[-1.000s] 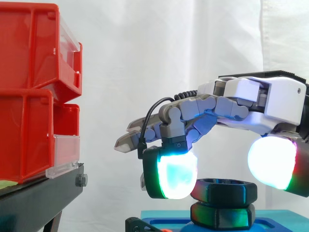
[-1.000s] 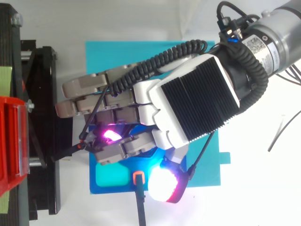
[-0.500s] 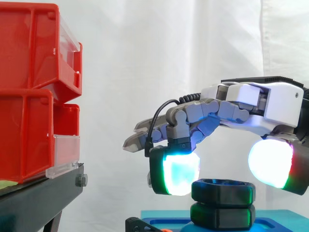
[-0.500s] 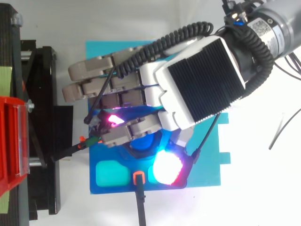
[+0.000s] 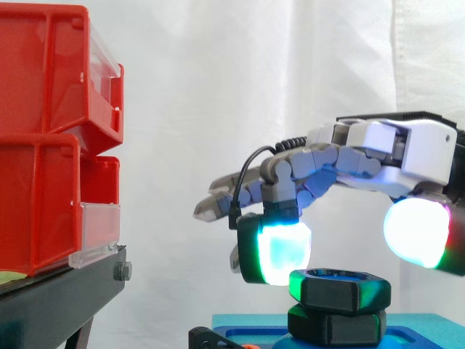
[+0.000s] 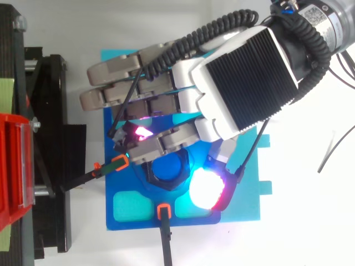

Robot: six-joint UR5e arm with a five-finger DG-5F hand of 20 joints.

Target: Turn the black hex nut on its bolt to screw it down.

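Observation:
The black hex nut (image 5: 338,289) sits on its bolt above a second black hex piece (image 5: 336,326) on the blue base plate (image 6: 244,206). From above, the nut (image 6: 166,174) rings the blue bolt top. My hand (image 5: 407,149) hovers over it, palm down (image 6: 244,72). One bent finger's glowing pad (image 5: 275,251) hangs at the nut's left corner. The thumb pad (image 5: 415,234) floats above the nut's right edge, apart from it. The other fingers stretch out straight to the left. The hand is open.
Red bins (image 5: 51,138) stand stacked on a black stand (image 5: 65,291) at the left. Orange clips (image 6: 162,210) with thin black leads sit on the plate's front and left edges. White curtain hangs behind.
The hand slid toward the far edge of the plate, its pads coming off the nut. The nut has turned on its bolt and shows more from above.

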